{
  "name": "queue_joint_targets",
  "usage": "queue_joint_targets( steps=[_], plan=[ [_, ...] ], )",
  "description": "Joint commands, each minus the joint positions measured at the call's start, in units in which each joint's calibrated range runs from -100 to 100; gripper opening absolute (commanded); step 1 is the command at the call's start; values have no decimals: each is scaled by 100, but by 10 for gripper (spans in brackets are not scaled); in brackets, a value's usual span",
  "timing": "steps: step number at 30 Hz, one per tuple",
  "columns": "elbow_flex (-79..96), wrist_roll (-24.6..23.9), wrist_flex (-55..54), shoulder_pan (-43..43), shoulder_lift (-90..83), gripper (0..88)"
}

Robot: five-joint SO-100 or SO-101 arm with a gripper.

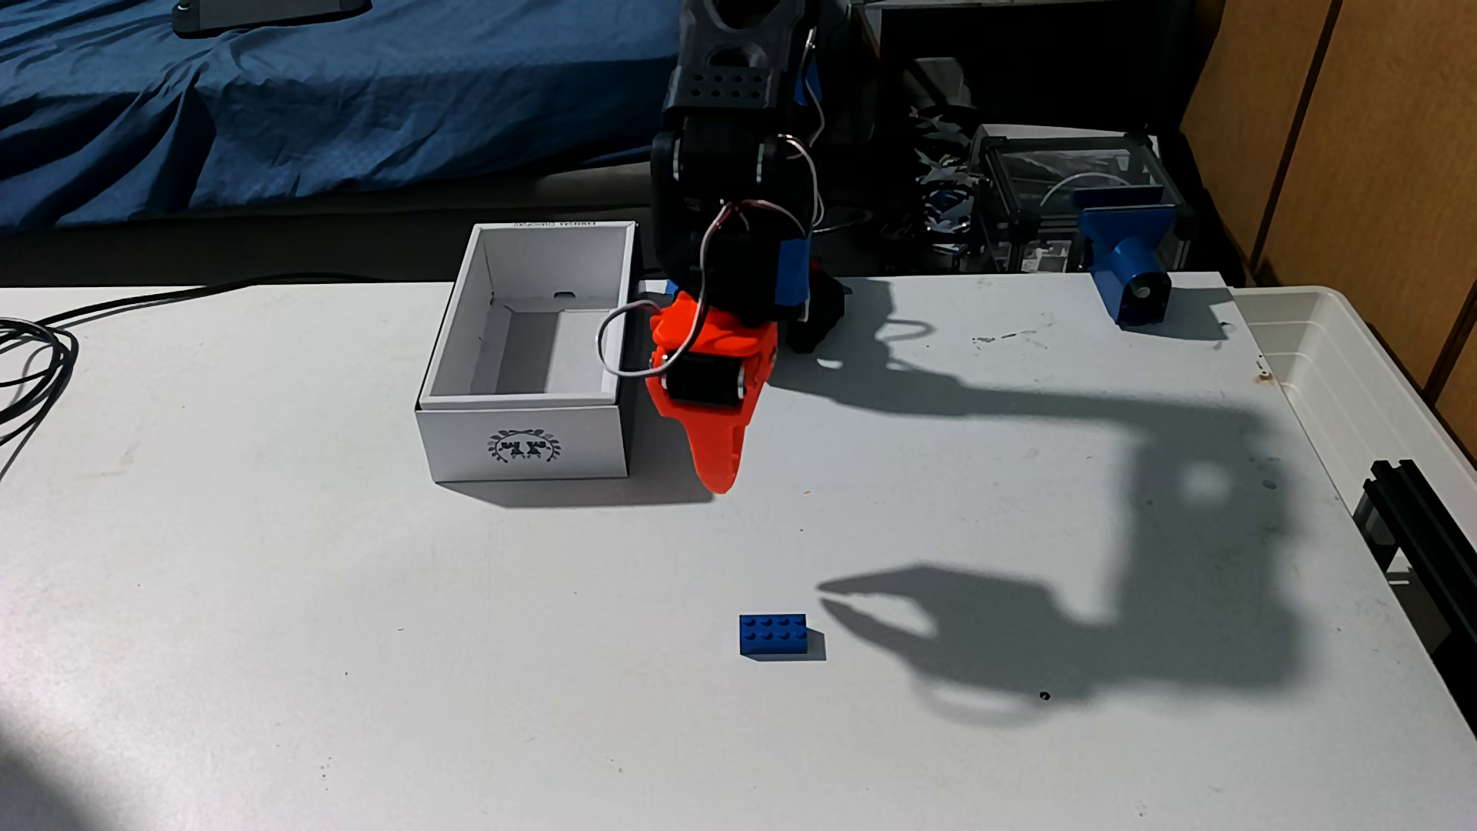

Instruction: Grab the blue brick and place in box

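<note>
Hanging at centre frame, above the white table (320, 639): orange two-finger gripper (719, 479) on the black arm, tips pointing down, level with the near right corner of the box. Seen nearly edge-on, so no telling from the gripper itself how wide the fingers stand; the shadow at lower right hints at the tips being shut together, nothing held.

Lying flat in the lower centre, studs up, long side across the frame: small bright-blue plastic building brick (773, 634), well apart from the gripper and below it in the picture. Not yet reached.

Best handled, by the look of it, this way: carry the tips toward the bottom of the frame until over the brick, open wider than its short side, line the fingers across that short side, then drop straight down before closing. Worth minding the hard shadow, easy to mistake for the tips.

At upper centre-left, just beside the gripper: white rectangular cardboard box (523, 443) with dark wreath emblem on its near short wall. Open top, white interior, nothing inside.
</note>
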Motion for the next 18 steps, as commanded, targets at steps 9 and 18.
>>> queue_joint_targets(
  steps=[9, 18],
  plan=[
    [-1047, -181, -21, -348, 747, 10],
    [-1828, -276, -55, -490, 1559, 10]
  ],
)
